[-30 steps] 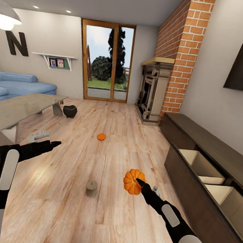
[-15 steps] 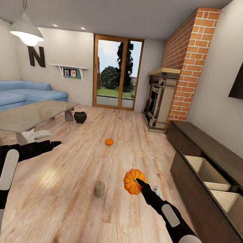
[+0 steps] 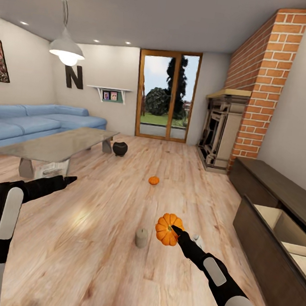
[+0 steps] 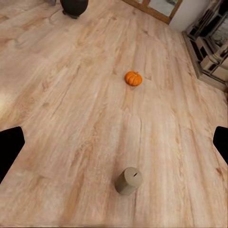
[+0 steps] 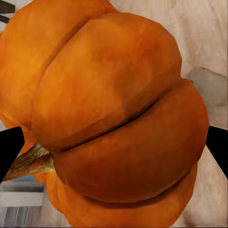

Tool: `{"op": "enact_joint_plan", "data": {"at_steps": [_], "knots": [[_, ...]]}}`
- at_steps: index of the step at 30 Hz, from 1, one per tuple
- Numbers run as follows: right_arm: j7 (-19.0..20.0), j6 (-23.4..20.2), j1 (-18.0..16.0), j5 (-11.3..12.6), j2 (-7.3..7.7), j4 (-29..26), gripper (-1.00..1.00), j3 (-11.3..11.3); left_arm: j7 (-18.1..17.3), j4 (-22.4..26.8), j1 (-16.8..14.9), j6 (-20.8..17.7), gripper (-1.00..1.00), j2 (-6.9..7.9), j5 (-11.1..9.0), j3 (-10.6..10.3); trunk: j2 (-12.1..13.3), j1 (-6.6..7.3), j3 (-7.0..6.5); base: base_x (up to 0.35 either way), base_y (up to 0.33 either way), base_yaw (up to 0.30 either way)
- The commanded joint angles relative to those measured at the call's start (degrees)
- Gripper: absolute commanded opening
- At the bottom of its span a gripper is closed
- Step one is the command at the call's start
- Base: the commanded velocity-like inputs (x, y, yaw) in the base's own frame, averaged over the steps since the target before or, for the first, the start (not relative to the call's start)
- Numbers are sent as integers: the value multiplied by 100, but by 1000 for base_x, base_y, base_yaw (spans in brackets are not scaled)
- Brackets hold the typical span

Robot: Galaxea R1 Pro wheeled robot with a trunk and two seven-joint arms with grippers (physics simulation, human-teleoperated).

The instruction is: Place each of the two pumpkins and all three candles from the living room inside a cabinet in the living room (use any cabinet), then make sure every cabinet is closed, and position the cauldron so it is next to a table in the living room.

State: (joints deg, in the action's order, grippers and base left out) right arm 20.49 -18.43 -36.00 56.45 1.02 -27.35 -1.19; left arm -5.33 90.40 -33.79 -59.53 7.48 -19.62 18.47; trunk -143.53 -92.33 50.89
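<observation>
One round ribbed orange pumpkin [image 3: 166, 228] gripped in right gripper [image 3: 178, 232]; left gripper [image 3: 63, 181] spread wide, empty, above light wood floor [image 3: 93, 260].

Round ribbed bright-orange pumpkin [image 3: 166, 228] held aloft at the right gripper [image 3: 176, 231], second small orange pumpkin [image 3: 153, 180] upright on the floor well beyond, stubby cream cylindrical candle [image 3: 141, 237] standing between them, dark-brown low cabinet [image 3: 268, 228] with pale drawers pulled open.
</observation>
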Motion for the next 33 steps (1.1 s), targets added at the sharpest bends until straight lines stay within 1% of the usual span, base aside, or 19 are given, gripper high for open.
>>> {"op": "enact_joint_plan", "data": {"at_steps": [1, 10, 21, 28, 33], "knots": [[0, -29, -4, 77, 4, -7, -100, -6, -56, 2, -5, -24, 100, -3, 45, 8, -3, 4, 5, -246, 104, 272], [-5, -29, -4, 69, 4, -7, -100, -6, -56, 4, -5, -24, 100, -10, 44, 8, -3, 4, 5, -245, 189, 273], [-17, -21, -7, 52, -19, -15, -100, -2, -59, 4, -5, -24, 100, -10, 42, 8, -3, 4, 5, -180, 247, 278], [-18, -21, -9, 51, -22, -16, -100, -3, -60, 13, -5, -47, 100, -10, 40, 8, -3, 4, 5, -154, 67, 283], [-18, -21, -12, 46, -25, -16, -100, -15, -59, 13, -5, -47, 100, -10, 40, 14, 4, 17, -105, -49, 7, 283]]}}
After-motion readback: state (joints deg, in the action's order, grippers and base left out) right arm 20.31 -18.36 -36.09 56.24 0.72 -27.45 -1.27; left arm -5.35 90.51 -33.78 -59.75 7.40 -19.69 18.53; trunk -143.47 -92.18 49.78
